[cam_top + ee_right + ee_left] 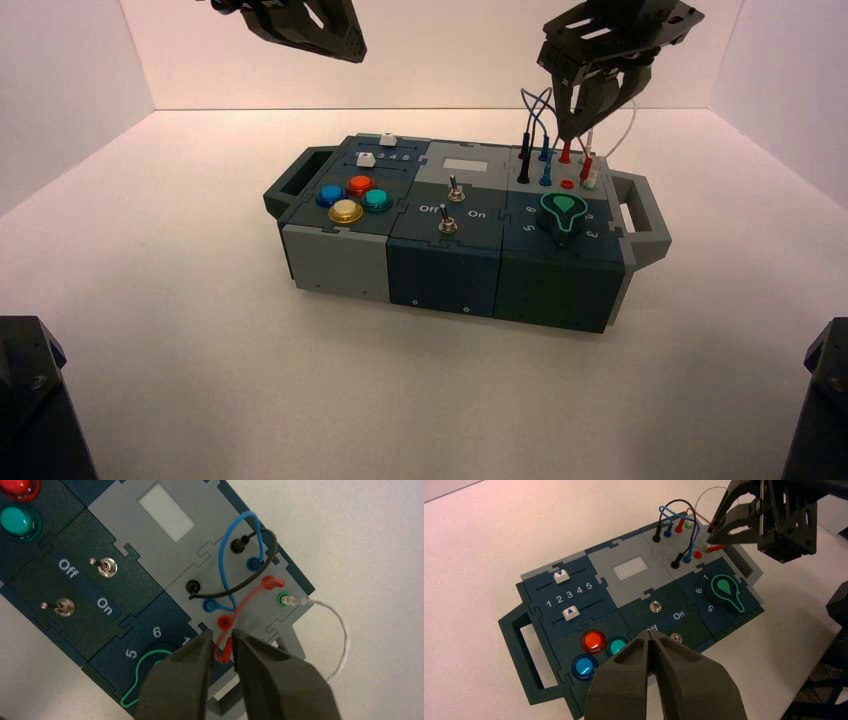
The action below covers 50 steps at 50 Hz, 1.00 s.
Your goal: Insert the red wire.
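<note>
The red wire [245, 600] has one plug seated in the far red socket [272, 582] of the box's grey wire panel. Its other red plug [223, 650] is out of the near red socket [225, 622], which is empty, and sits just beside it toward the box's right handle. My right gripper [222, 635] hangs over that corner, open, with the loose plug below its fingertips. The high view shows this gripper [577, 130] above the red plugs [587, 165]. My left gripper [651, 634] is shut and empty, held high over the box's back left [300, 25].
A black wire [260, 565], a blue wire [225, 555] and a white wire [340, 630] are plugged in around the red one. The green knob [563, 212] sits just in front of the panel. Two toggle switches [452, 190], coloured buttons [358, 186] and sliders [560, 576] lie to the left.
</note>
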{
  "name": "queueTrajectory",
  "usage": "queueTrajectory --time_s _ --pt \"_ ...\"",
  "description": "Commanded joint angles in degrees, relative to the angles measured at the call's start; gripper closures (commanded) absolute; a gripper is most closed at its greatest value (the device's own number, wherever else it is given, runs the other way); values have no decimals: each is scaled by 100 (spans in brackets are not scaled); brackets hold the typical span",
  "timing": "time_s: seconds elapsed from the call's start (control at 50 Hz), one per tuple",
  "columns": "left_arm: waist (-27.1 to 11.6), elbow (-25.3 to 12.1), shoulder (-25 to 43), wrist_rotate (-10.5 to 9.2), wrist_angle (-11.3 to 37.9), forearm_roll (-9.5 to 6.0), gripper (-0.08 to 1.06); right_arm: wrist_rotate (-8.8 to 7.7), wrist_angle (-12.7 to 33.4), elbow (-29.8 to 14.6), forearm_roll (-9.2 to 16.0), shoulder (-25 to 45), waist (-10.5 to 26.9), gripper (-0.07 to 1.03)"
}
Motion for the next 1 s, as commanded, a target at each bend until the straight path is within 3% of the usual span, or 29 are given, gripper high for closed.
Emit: queueTrajectory --time_s 0.02,0.56,1.0 --pt "18 -167 -123 18 -18 18 101 -9 105 -141 9 -105 18 67" --pt "18 -167 -132 18 -18 18 101 -35 264 -132 -53 132 35 62" --pt "18 -176 -88 18 -26 18 101 -35 334 -105 -141 167 396 54"
